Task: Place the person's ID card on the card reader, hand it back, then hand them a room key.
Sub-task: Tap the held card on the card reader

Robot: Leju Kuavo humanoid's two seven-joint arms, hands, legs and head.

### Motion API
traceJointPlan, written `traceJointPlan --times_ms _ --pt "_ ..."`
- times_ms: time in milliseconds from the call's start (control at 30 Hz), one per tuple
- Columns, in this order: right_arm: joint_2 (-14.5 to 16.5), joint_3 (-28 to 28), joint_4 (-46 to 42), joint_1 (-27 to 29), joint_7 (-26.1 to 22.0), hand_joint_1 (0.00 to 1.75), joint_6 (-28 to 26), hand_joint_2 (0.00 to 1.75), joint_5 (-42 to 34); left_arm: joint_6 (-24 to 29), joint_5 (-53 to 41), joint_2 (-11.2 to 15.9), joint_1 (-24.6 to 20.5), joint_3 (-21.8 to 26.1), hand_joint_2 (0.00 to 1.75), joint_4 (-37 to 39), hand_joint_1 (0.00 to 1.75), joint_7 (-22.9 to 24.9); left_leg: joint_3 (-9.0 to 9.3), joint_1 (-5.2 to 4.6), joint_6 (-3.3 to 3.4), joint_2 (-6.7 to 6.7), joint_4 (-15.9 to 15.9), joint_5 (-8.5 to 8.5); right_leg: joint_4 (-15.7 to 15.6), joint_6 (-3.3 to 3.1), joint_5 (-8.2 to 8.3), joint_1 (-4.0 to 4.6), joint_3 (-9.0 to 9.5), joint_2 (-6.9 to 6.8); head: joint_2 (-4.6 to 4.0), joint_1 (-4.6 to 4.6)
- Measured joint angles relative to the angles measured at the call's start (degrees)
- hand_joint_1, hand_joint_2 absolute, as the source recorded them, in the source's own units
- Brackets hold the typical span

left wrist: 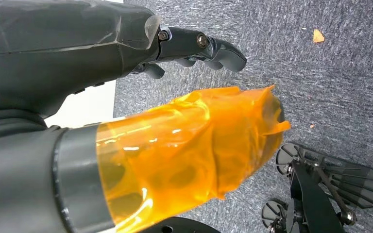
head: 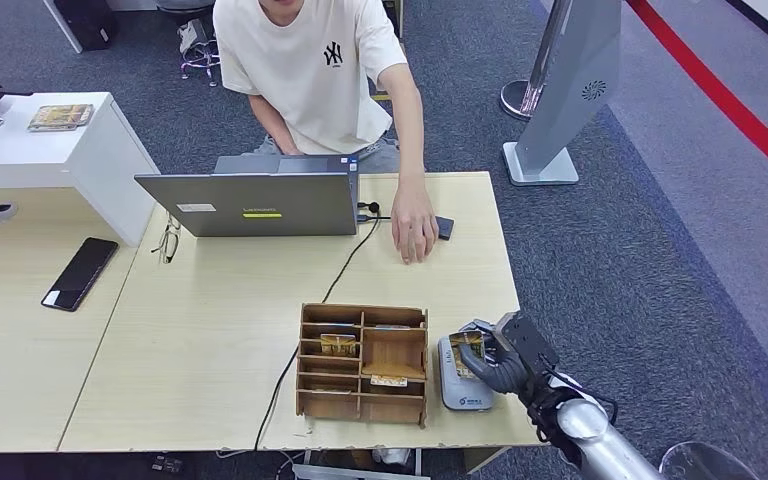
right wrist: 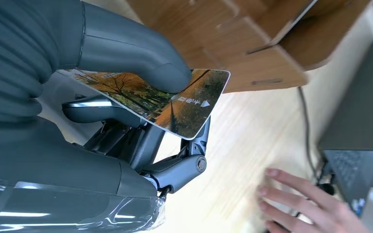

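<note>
Card material: glossy printed plastic. The ID card [right wrist: 172, 99] carries an autumn tree scene in orange and brown, with small white characters and an arrow near its free rounded corner.
Right robot hand [head: 495, 362]: I see it pinching the card, thick thumb on the printed face and darker fingers [right wrist: 102, 109] beneath, so the card lies nearly flat, free end sticking out past the fingertips.
Why held so: I judge a flat pinch by one end leaves the card's face free to meet the reader.
Card reader [head: 457, 388]: grey pad directly under my right hand, at the surface [head: 210, 330] edge; I cannot tell whether the card touches it.
Wooden organiser [head: 363, 363]: just beside that hand, on its inner side, compartments holding more cards, which I take to be the room keys.
Person's hand [head: 414, 228]: resting on the surface beyond my hand, well apart, beside the laptop [head: 260, 203]; likely waiting for the card back.
Left robot hand [left wrist: 194, 48]: hanging over grey carpet, fingers held open, holding nothing, thumb wrapped in orange film.
</note>
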Motion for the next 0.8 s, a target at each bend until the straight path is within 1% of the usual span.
traceJointPlan --times_ms 333,800 --pt "1.8 0.0 -2.6 -0.7 -2.0 1.75 -0.8 1.75 0.1 0.3 -0.3 0.0 0.0 0.0 0.00 0.0 0.00 -0.3 -0.02 0.00 0.00 -0.01 0.0 0.00 0.0 0.00 -0.01 0.00 -0.01 -0.01 0.00 0.01" --pt "2.1 0.0 -3.4 -0.7 -2.2 1.75 -1.0 1.75 0.1 0.4 -0.3 0.0 0.0 0.0 0.00 0.0 0.00 -0.4 -0.02 0.00 0.00 -0.01 0.0 0.00 0.0 0.00 -0.01 0.00 -0.01 -0.01 0.00 0.01"
